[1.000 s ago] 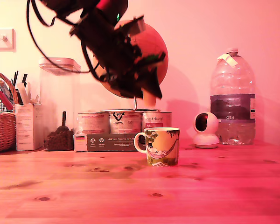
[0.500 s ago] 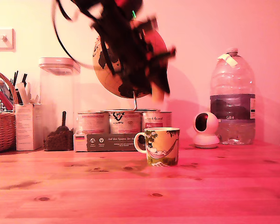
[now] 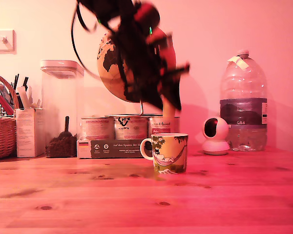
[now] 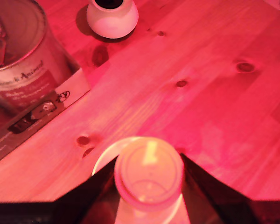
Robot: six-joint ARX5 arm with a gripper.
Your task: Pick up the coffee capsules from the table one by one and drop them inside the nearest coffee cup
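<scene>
My gripper (image 3: 169, 108) hangs directly above the coffee cup (image 3: 169, 152), shut on a pale tan coffee capsule (image 3: 168, 109) that points down toward the cup's mouth. The cup is yellow-green with a white handle and stands on the wooden table (image 3: 136, 195). In the wrist view the capsule (image 4: 148, 171) is clamped between the two dark fingers (image 4: 97, 192). The cup's pale rim (image 4: 101, 158) shows just beneath it. No other capsules show on the table.
Behind the cup stand three labelled tins (image 3: 131, 127) on a flat box (image 3: 115, 147), with a globe (image 3: 118, 68) above them. A white camera (image 3: 216, 136) and a large water bottle (image 3: 243, 102) are at the exterior view's right. A clear canister (image 3: 62, 105), a carton and a basket (image 3: 1, 134) are at its left.
The arm has swung toward the exterior view's right with the capsule in its grip. The capsule now hangs closer over the cup.
</scene>
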